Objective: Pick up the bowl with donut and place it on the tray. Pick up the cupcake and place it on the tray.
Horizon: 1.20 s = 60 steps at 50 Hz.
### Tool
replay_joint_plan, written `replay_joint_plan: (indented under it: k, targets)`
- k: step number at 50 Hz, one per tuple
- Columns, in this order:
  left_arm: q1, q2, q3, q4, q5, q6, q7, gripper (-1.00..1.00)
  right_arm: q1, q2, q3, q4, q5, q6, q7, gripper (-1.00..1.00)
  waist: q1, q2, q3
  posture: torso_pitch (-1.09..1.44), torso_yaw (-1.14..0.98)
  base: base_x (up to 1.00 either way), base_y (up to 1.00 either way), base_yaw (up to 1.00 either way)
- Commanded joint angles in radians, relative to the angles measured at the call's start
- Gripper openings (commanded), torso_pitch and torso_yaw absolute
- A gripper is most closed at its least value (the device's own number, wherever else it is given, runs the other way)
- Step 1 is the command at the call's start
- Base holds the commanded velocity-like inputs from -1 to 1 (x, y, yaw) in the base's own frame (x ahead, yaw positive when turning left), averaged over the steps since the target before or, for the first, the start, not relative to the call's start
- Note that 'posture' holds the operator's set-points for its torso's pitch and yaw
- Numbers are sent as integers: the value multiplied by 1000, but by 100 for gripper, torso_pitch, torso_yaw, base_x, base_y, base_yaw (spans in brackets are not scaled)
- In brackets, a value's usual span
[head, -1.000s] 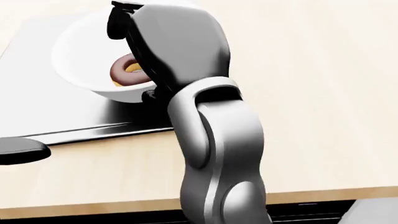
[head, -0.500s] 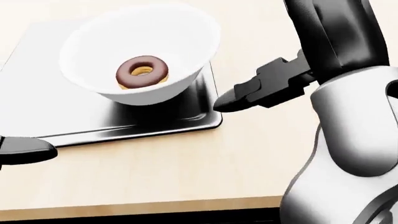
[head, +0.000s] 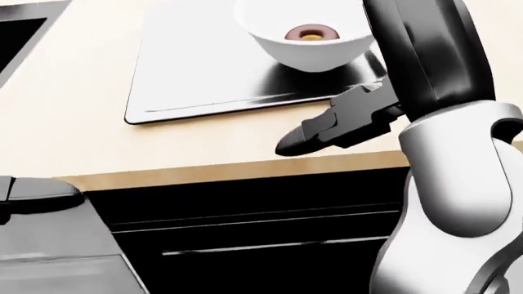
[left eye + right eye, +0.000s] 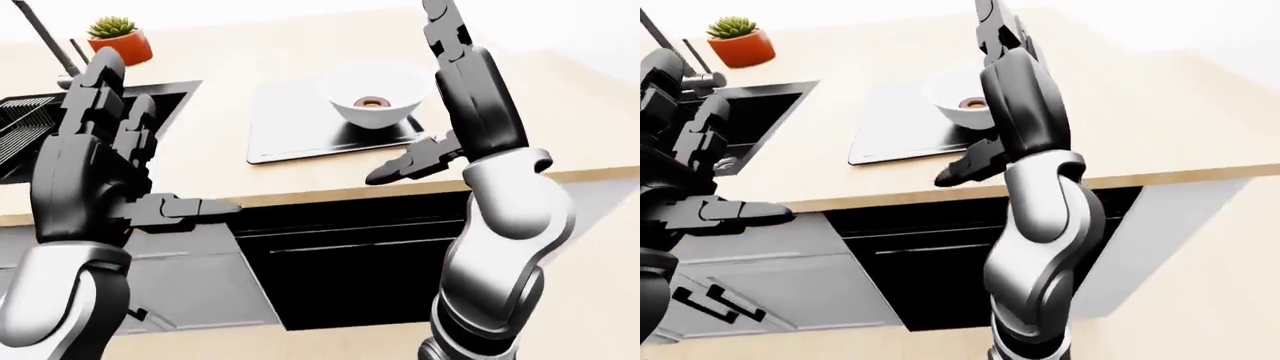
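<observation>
Head view peers steeply down, close on the tray (image 3: 204, 92); both eye views sit wider, sharing tray and counter (image 4: 560, 112).

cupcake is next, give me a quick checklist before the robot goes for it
1. Bowl with donut on the tray: ok, it sits at the tray's right end in the left-eye view.
2. Right hand free: ok, fingers open, off the bowl.
3. Left hand free: ok, open and holding nothing.
4. Cupcake located: not ok, it shows in no view.
5. Room left on the tray: ok, its left part is bare.
6. Stance for reaching: cannot tell, since the cupcake's place is unknown; the robot may have to turn or step first.
</observation>
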Motion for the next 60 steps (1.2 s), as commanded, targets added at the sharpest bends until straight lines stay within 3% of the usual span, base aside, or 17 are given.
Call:
replay_joint_plan:
  k: [1,4,9,13,18,19,27,29,30,33,36,39,49,51,52,56,60]
  targets:
    - [-20,7,-1,-17,9,-32,-3,100,-17,-2,-1,-25,2,-22,-23,100,-5,-1,-11,0,0,-28,85,0]
    - [-22,3,-6,-16,17,-32,-8,100,-13,-2,-2,-24,12,-22,-29,100,-15,-70,-12,0,0,-23,86,0]
    - [-19,-2,-3,-20,27,-30,-17,100,8,2,8,-28,22,-26,-34,100,-2,-77,-25,0,0,-14,88,0]
    - [-4,-11,-8,-15,47,-46,-33,100,30,4,7,-23,41,-37,-41,100,-16,-30,13,0,0,0,91,0]
    - [-17,-19,-23,-11,66,-40,-40,100,28,-20,-29,-3,125,-43,-92,100,-31,108,-24,0,0,0,93,0]
    - [-22,-20,-28,-10,69,-37,-39,100,26,-32,-41,6,152,-43,-107,100,-10,66,12,0,0,0,94,0]
    - [-63,-29,-59,-7,97,-11,-43,100,45,-66,-34,0,213,-26,-159,100,-4,-20,16,0,0,0,93,0]
    - [-66,-29,-64,-9,101,-7,-47,100,45,-66,-28,-2,211,-21,-157,100,-23,-104,-19,0,0,0,93,0]
    - [-67,-30,-63,-10,103,-5,-49,100,43,-66,-27,-3,211,-19,-157,100,-13,-44,16,0,0,0,93,0]
    - [-73,-31,-58,-10,103,1,-52,100,42,-66,-26,1,214,-22,-159,100,-2,-74,-26,0,0,0,93,0]
    - [-75,-31,-52,-12,100,5,-52,100,42,-65,-24,-2,212,-22,-158,100,-6,-36,2,0,0,0,94,0]
    - [-65,-33,-50,-14,103,-3,-55,100,47,-63,-24,-7,213,-20,-157,100,1,97,-26,0,0,0,97,0]
    - [-48,-38,-51,-14,111,-17,-62,100,55,-57,-19,-16,216,-19,-158,100,7,-26,20,0,0,0,97,0]
    - [-47,-40,-53,-13,116,-19,-63,100,67,-55,-16,-15,220,-24,-161,100,-18,-103,-13,0,0,0,98,0]
    - [-47,-40,-54,-14,117,-18,-64,100,73,-54,-15,-15,225,-27,-161,100,-8,-50,15,0,0,7,97,0]
    - [-50,-41,-48,-19,114,-11,-65,100,68,-55,-16,-21,222,-19,-155,100,-12,-65,-17,0,0,17,98,0]
    - [-51,-41,-48,-18,115,-11,-65,100,70,-57,-20,-20,227,-22,-160,100,-25,22,0,0,0,22,98,0]
